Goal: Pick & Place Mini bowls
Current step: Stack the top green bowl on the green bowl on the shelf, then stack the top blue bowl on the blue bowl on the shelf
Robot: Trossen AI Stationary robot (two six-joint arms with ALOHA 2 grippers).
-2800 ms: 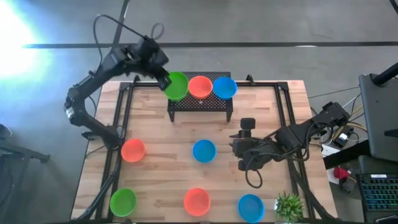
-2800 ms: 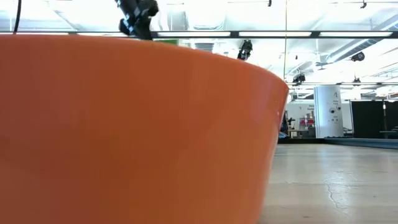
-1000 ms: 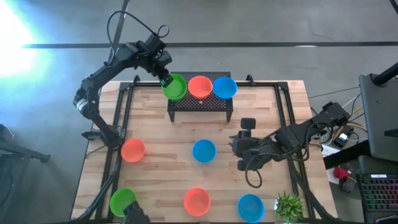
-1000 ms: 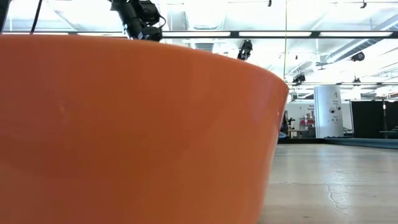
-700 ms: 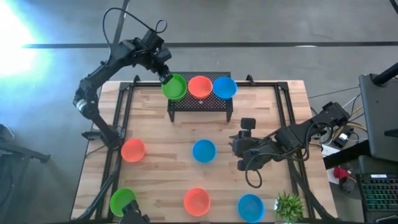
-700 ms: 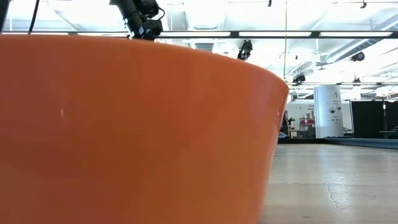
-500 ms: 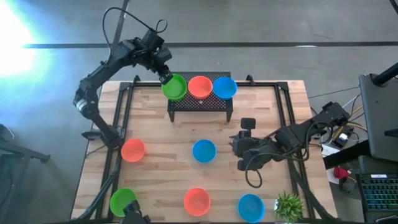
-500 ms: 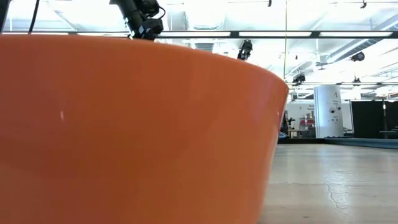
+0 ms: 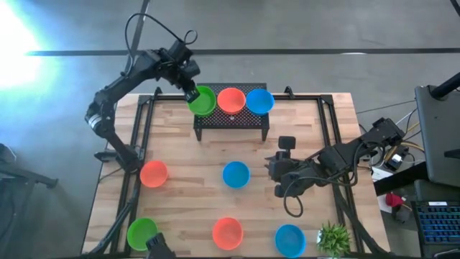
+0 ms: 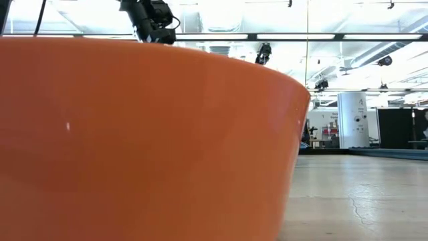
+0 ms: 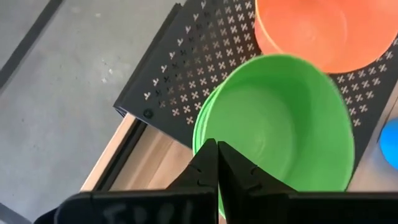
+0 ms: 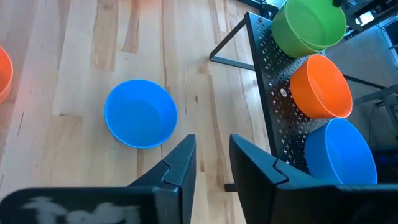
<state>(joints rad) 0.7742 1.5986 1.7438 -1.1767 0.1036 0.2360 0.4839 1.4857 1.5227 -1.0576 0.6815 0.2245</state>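
Observation:
On the black perforated stand (image 9: 230,124) at the table's far side stand a green mini bowl (image 9: 203,101), an orange-red one (image 9: 231,100) and a blue one (image 9: 259,101). In the left wrist view the green bowl (image 11: 280,118) sits inside a second green bowl (image 11: 198,127). My left gripper (image 9: 191,94) is at this bowl's far-left rim, its fingers together. My right gripper (image 9: 275,173) hovers open at the table's right middle, facing a blue bowl (image 12: 140,121). More bowls rest on the wood: orange-red (image 9: 153,173), green (image 9: 141,233), orange-red (image 9: 228,232), blue (image 9: 290,239). My left gripper (image 11: 216,146) is shut at the upper green bowl's rim (image 11: 231,155) on its far-left side, coming down at a slant from the far left. The fingers hide the place of contact. The bowl sits level, nested in the lower green bowl on the stand.
A small potted plant (image 9: 333,237) stands at the near right corner. Black frame rails (image 9: 136,144) run along the table's sides. The low view is almost filled by the wall of an orange-red bowl (image 10: 134,140). A dark object (image 9: 158,248) shows at the near edge.
The green bowl, tilted in my left gripper 2.8 s ago, now sits level on the stand beside the orange-red one. In the last second the left gripper has stayed at its rim. The right arm has kept still.

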